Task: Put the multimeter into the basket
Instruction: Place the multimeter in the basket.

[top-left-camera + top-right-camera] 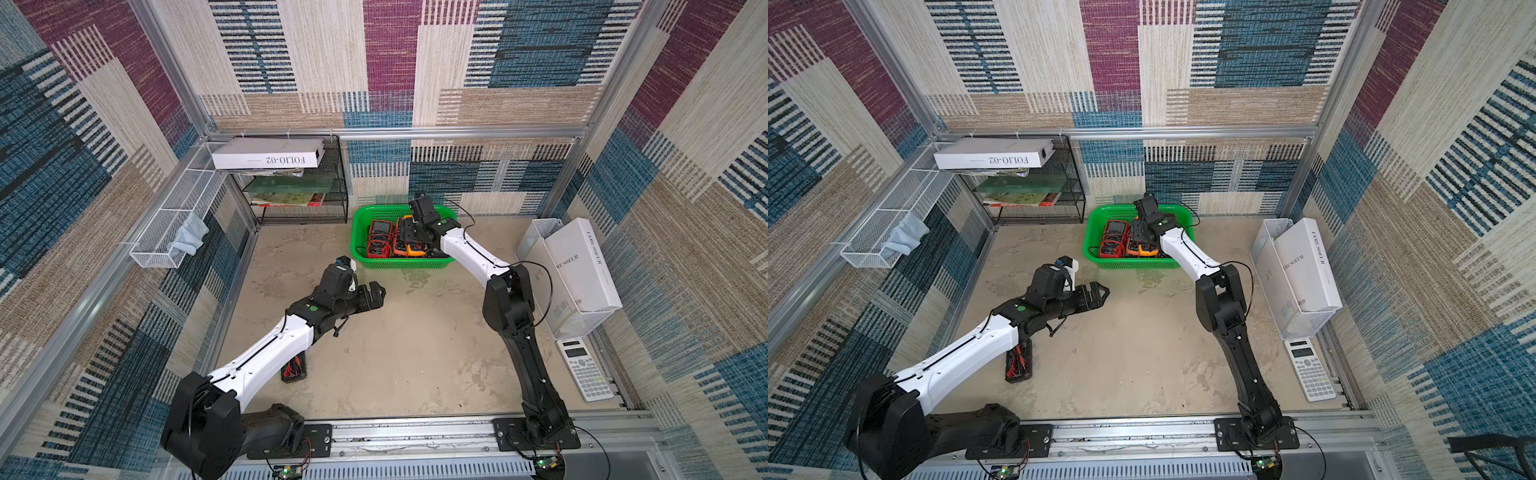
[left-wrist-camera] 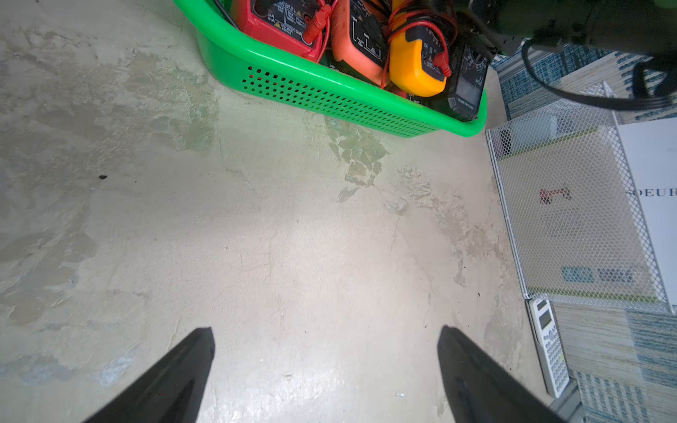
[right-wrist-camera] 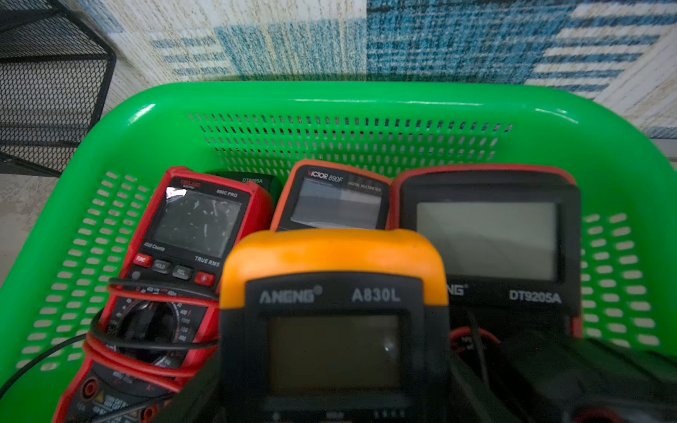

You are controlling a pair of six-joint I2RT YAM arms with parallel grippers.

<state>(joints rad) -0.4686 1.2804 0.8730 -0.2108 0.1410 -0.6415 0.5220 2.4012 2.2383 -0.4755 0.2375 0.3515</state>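
My right gripper [image 1: 409, 237] had its jaws closed on the orange ANENG A830L multimeter [image 3: 333, 256], low inside the green basket [image 3: 329, 99] among other meters [image 3: 198, 227]. I judged only the release was left. The left gripper [image 2: 326, 329] hung open and empty over the tabletop [image 2: 293, 238].

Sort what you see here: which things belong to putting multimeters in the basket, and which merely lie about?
Job: green basket; orange multimeter in the right claw; red multimeter lying in the basket; dark multimeter on the table; open left claw.
Lying about: calculator; FOLIO-02 box; black rack; white wire tray; cloth.
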